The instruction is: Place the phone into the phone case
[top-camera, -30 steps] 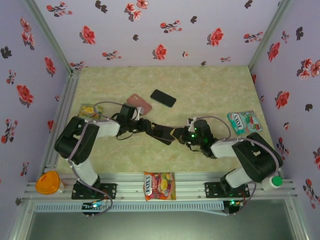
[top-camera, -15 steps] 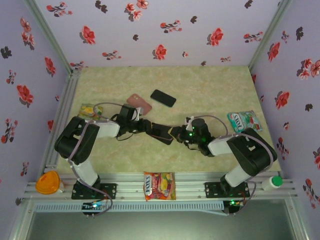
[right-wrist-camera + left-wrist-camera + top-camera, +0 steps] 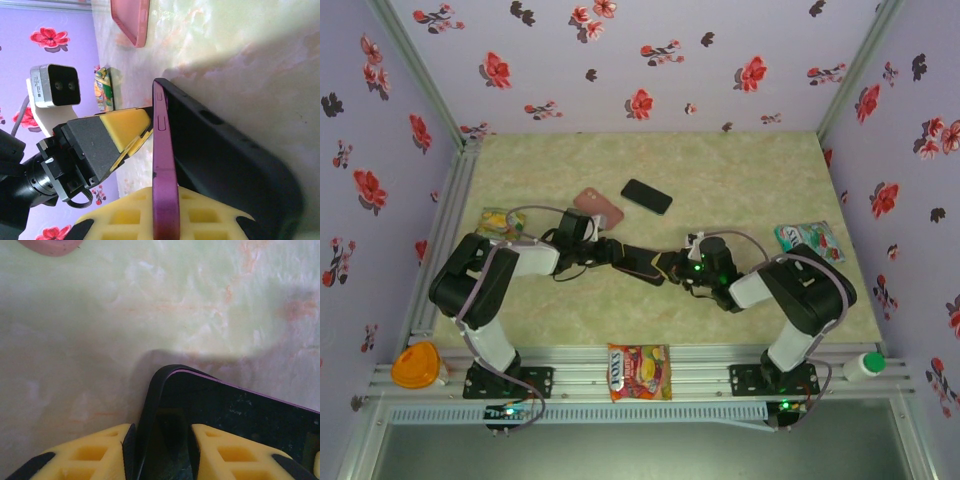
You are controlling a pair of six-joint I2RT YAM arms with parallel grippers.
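Phone (image 3: 165, 170), purple edge, seems partly seated in black phone case (image 3: 225, 160), both held over worktop (image 3: 750, 170) centre. Left claw (image 3: 162, 440) grasps phone case end; right claw (image 3: 677, 266) clenched across phone and phone case. Advice: left steady, right presses edge in evenly, no twist.

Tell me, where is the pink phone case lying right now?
From the top camera, the pink phone case lies flat on the table, left of centre, just beyond the left gripper, with a black phone close on its right.
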